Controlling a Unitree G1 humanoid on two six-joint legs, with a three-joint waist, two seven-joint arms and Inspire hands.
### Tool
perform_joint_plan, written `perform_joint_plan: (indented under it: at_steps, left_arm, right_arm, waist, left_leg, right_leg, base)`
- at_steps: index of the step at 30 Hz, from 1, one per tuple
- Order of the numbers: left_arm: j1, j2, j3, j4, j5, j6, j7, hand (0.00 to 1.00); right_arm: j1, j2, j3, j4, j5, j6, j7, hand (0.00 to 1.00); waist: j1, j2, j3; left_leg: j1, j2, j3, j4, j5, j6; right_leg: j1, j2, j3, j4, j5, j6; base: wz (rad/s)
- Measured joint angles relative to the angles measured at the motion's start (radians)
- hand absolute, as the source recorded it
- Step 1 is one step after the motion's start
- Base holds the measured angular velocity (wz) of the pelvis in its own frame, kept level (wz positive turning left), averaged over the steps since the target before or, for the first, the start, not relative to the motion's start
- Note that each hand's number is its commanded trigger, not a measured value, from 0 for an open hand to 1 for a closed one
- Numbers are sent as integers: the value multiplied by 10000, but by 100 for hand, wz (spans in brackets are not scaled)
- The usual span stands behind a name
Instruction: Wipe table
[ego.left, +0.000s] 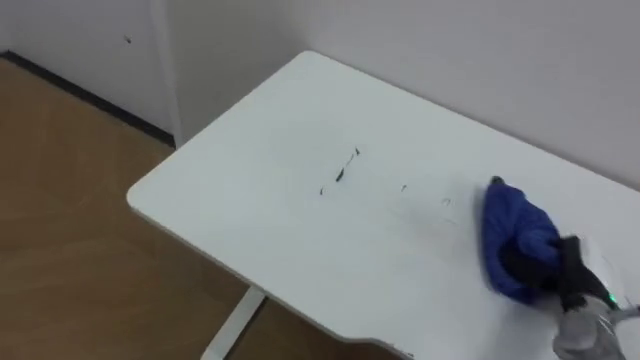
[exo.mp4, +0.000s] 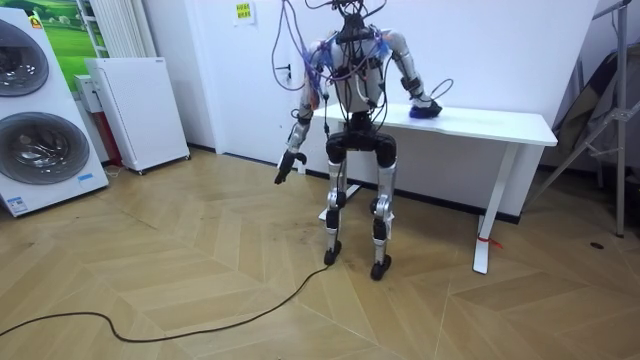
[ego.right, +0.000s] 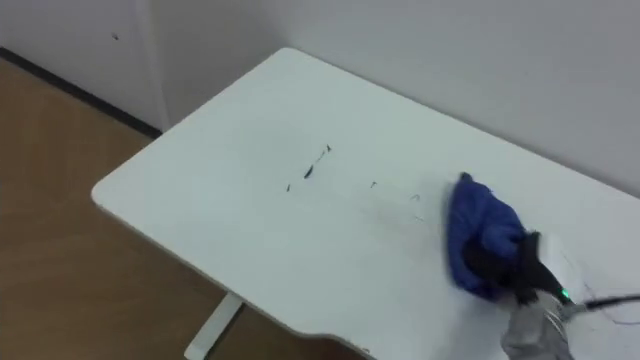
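My right hand (ego.left: 538, 264) grips the bunched blue cloth (ego.left: 510, 225) on the white surface (ego.left: 250, 200), right of some dark marks (ego.left: 340, 173). My left hand (exo.mp4: 286, 167) hangs beside my hip, off the surface.

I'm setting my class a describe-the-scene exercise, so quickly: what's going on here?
A humanoid robot stands at a white table set against the wall. Its right hand is on a blue cloth that lies on the tabletop. A few dark marks sit to the cloth's left, apart from it and not yet wiped. Its left hand hangs at its side, away from the table.
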Motion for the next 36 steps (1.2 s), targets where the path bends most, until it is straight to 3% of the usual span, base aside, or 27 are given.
perform_joint_plan:
  at_steps: [3, 6, 8, 10, 12, 14, 16, 18, 21, 22, 24, 26, 27, 29, 30, 31, 32, 34, 36]
  left_arm:
    - [-92, -150, -104, 0, -28, -152, -23, 0]
    - [-434, -353, -653, 100, -42, -135, -22, 0]
    - [-782, -598, -975, 208, -28, -126, -31, 0]
    - [-959, -758, -1130, 250, -21, -51, -66, 0]
    - [-1197, -836, -1388, 308, -21, 36, -123, 0]
    - [-1337, -977, -1412, 251, -42, 157, -189, 0]
    - [-1168, -983, -1663, -133, -59, 206, -250, 0]
    - [-802, -952, -1657, -385, -45, 226, -260, 0]
    - [-388, -701, -1594, -246, -38, 199, -273, 0]
    - [-373, -553, -1406, -109, 13, 132, -269, 0]
    - [-372, -255, -893, 77, 229, -167, -253, 0]
    - [-288, 184, -314, 171, 184, -183, -220, 0]
    - [-287, 245, -143, 168, 171, -186, -210, 0]
    - [-354, 429, -1, 98, 148, -225, -148, 0]
    - [-406, 464, -4, 96, 116, -259, -127, 0]
    - [-493, 530, -35, 105, 22, -350, -3, 0]
    - [-680, 624, -165, 111, -42, -406, 23, 0]
    - [-1073, 736, -419, 118, -54, -553, 57, 0]
    - [-1641, 841, -747, 157, -40, -617, 56, 0]
  right_arm:
    - [-15, -12, 23, -1, -60, 119, 6, 100]
    - [-746, 124, 666, -20, -93, 709, -23, 100]
    - [-1476, 532, 1490, -126, -220, 1401, 15, 100]
    - [-1850, 965, 2374, -1040, -949, 2008, 485, 100]
    - [-1945, 1298, 3274, -2196, -1894, 2259, 1123, 100]
    - [-2036, 1770, 3977, -2922, -2490, 2284, 1631, 100]
    - [-2144, 2059, 4150, -3008, -2404, 2038, 1867, 100]
    - [-2052, 1963, 3832, -2827, -2210, 1876, 1795, 100]
    - [-1349, 1623, 3081, -2186, -1363, 799, 1112, 100]
    - [-906, 1507, 2572, -1999, -1072, 407, 757, 100]
    - [-296, 1133, 1861, -1737, -711, 74, 355, 100]
    - [-84, 647, 1289, -951, 26, 68, -30, 100]
    - [-30, 527, 1208, -739, 92, 76, -140, 100]
    - [234, 28, 1086, -123, 347, 146, -444, 100]
    - [228, -8, 1031, 40, 383, 187, -504, 100]
    - [118, -7, 1033, 213, 533, 397, -556, 100]
    - [10, 18, 1174, 353, 582, 532, -625, 100]
    - [-226, 178, 1453, 432, 568, 770, -716, 100]
    - [-661, 550, 1606, 461, 502, 1227, -831, 100]
  waist:
    - [-14, 177, -101]
    - [93, 364, -96]
    - [537, 457, -72]
    - [601, 468, -62]
    - [614, 423, -38]
    - [705, 383, 12]
    - [943, 312, 100]
    - [867, 224, 131]
    - [630, 195, 159]
    - [427, 201, 152]
    - [402, 198, 144]
    - [385, 281, 106]
    - [379, 306, 58]
    - [346, 396, -19]
    - [346, 401, -24]
    - [408, 376, -37]
    - [483, 371, -39]
    - [651, 257, -47]
    - [806, 82, -58]
  left_leg:
    - [119, 7, 180, 93, -99, 56]
    - [304, -12, 198, 104, -115, 65]
    - [416, 9, 191, 75, -164, 3]
    - [234, 90, 102, 142, -243, -105]
    - [26, 169, 38, 176, -200, -187]
    - [-95, 185, -29, 172, -140, -251]
    - [-152, 135, -158, 236, -85, -186]
    - [-278, 59, -141, 482, -143, -117]
    - [-347, -22, -24, 1021, -361, 76]
    - [-409, 24, 282, 1207, -454, 193]
    - [-379, 184, 747, 1294, -526, 363]
    - [-439, 522, 1643, 1361, -678, 575]
    - [-484, 638, 1930, 1375, -713, 614]
    - [-377, 991, 3018, 1374, -757, 678]
    - [-334, 1083, 3229, 1371, -766, 686]
    - [-335, 1223, 3496, 1411, -792, 668]
    - [-485, 1418, 3493, 1617, -875, 594]
    - [-805, 1676, 3303, 1996, -984, 455]
    - [-1340, 1793, 2558, 2503, -1130, 293]
  right_leg:
    - [67, -13, 238, -10, 10, 43]
    - [61, 4, 563, -8, 5, 92]
    - [-78, 96, 802, -10, -37, 157]
    - [-403, 240, 767, 11, -3, 44]
    - [-663, 365, 798, 26, 37, -50]
    - [-779, 406, 802, 48, 1, -158]
    - [-758, 391, 810, 87, -84, -164]
    - [-767, 296, 788, 202, -243, -80]
    - [-810, 113, 705, 818, -374, 56]
    - [-965, 16, 772, 1358, -415, 124]
    - [-1382, -164, 1122, 2257, -388, 220]
    - [-1567, -316, 1178, 2462, -81, 533]
    - [-1605, -360, 1139, 2582, -14, 536]
    - [-1874, -1067, 1003, 3524, -220, 590]
    - [-1861, -1265, 1023, 3535, -232, 588]
    - [-1867, -1646, 1133, 3467, -223, 601]
    - [-1850, -1890, 1141, 3185, -184, 650]
    - [-1849, -1994, 1330, 2595, -61, 765]
    - [-1834, -1966, 1269, 2087, 86, 792]
  base:
    - [-34]
    - [-49]
    - [-91]
    - [-74]
    - [-21]
    - [6]
    - [32]
    - [51]
    - [42]
    - [46]
    - [13]
    - [-50]
    - [-57]
    - [-39]
    - [-40]
    - [-45]
    - [-47]
    - [-29]
    - [-8]
